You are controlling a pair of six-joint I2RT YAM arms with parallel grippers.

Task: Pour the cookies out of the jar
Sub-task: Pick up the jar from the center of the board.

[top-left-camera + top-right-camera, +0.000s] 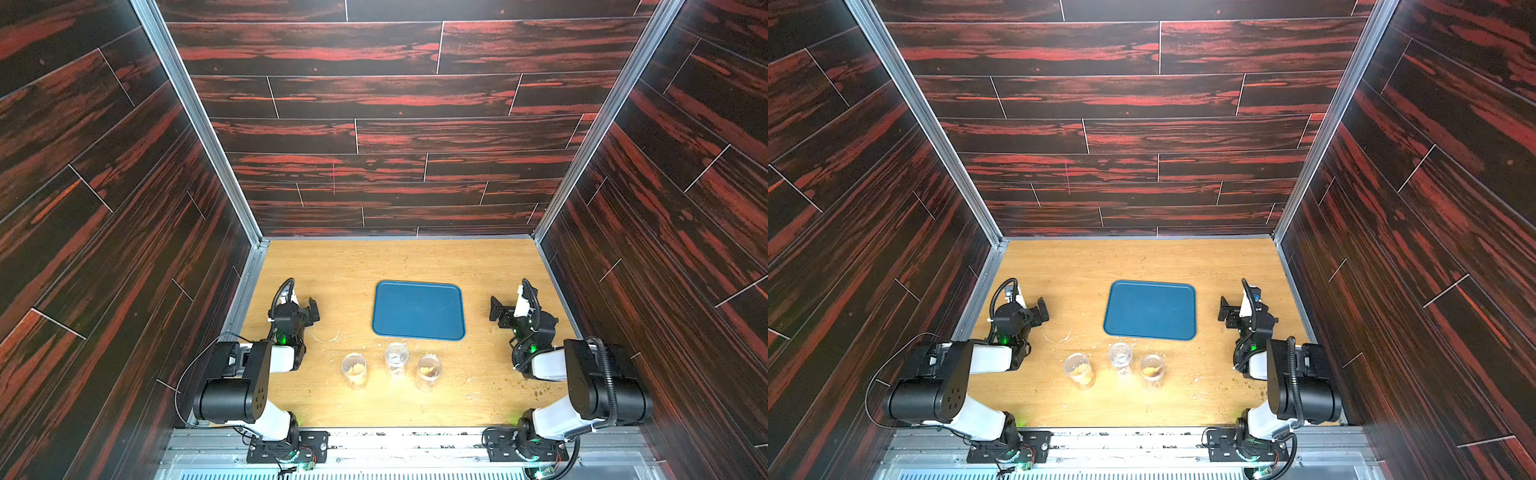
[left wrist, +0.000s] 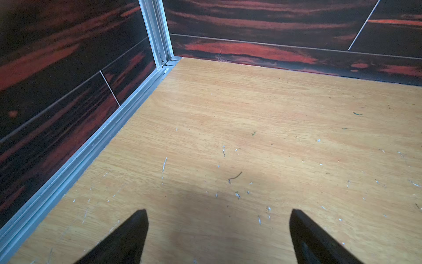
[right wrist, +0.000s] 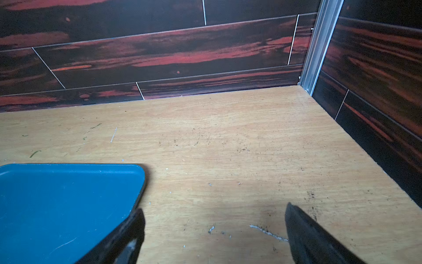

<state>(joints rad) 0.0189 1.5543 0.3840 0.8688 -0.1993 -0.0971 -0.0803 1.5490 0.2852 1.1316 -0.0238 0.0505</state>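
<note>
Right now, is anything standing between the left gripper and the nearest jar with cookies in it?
Nothing visible does. Only bare table lies between the left gripper and the left jar. The middle jar stands on its far side.

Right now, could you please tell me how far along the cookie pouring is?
Done: nothing yet; the blue tray holds no cookies. In hand: nothing; the left hand and right hand stand open, touching nothing. Left: the cookies sit in the left jar and the right jar, both upright; the middle jar shows something whitish. A jar must be grasped and tipped out.
</note>
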